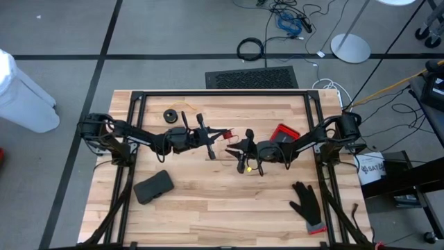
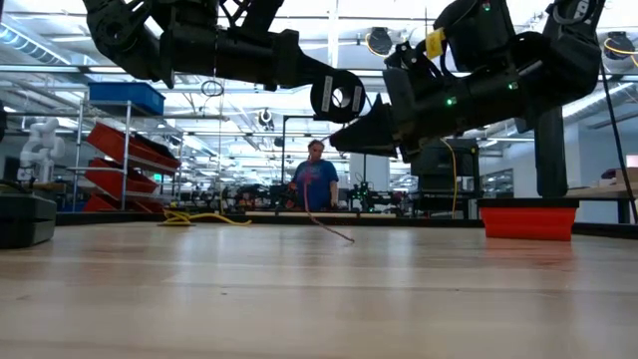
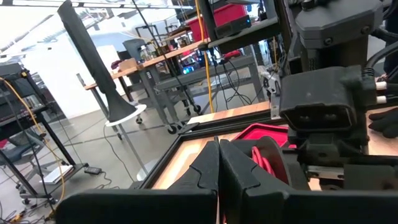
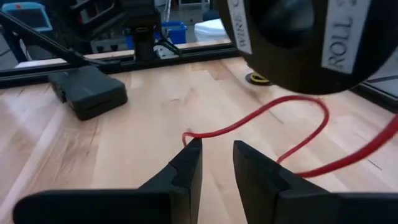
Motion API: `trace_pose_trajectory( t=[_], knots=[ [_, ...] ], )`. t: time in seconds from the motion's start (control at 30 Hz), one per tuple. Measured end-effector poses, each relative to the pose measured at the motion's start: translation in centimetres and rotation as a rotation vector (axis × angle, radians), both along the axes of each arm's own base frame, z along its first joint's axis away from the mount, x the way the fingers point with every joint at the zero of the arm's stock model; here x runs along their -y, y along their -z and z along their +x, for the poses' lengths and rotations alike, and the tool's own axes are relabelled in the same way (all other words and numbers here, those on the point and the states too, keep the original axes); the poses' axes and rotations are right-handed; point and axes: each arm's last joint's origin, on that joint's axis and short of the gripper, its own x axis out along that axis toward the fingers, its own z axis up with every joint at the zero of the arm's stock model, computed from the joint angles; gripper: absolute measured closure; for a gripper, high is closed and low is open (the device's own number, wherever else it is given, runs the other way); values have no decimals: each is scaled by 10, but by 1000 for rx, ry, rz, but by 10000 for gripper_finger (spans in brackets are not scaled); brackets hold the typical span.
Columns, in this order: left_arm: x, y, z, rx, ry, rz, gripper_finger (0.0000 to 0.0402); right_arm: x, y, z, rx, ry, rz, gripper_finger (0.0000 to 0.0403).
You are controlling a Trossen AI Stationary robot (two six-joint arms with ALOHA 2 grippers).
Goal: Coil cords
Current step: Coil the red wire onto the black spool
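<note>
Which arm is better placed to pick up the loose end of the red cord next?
Right, probably. The right gripper is part open just beside the red cord hanging from its spool, its end near the fingertips. The left gripper is shut and points at the cord's spool.

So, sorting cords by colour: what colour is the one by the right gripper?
Red; the cord shows best in the right wrist view.

Spool [image 1: 170, 115] behind the left arm — glove [image 1: 306, 203] front right.
</note>
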Motion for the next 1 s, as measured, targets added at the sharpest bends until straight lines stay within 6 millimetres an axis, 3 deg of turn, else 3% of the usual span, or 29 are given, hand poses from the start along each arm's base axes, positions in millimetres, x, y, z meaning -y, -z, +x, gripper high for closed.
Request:
trace_pose_trajectory(
  t=[0.3, 0.47, 0.7, 1.0],
  knots=[
    [0, 0, 0, 0, 0, 0, 401, -4, -8, 12, 41, -33, 10, 324],
    [0, 0, 0, 2, -1, 1, 401, -9, -7, 45, 47, -34, 12, 324],
    [0, 0, 0, -3, 1, 0, 401, -15, 14, 88, -33, -12, 5, 352],
    [0, 0, 0, -2, 3, 0, 401, -42, 27, 89, -86, -70, -20, 385]
  ],
)
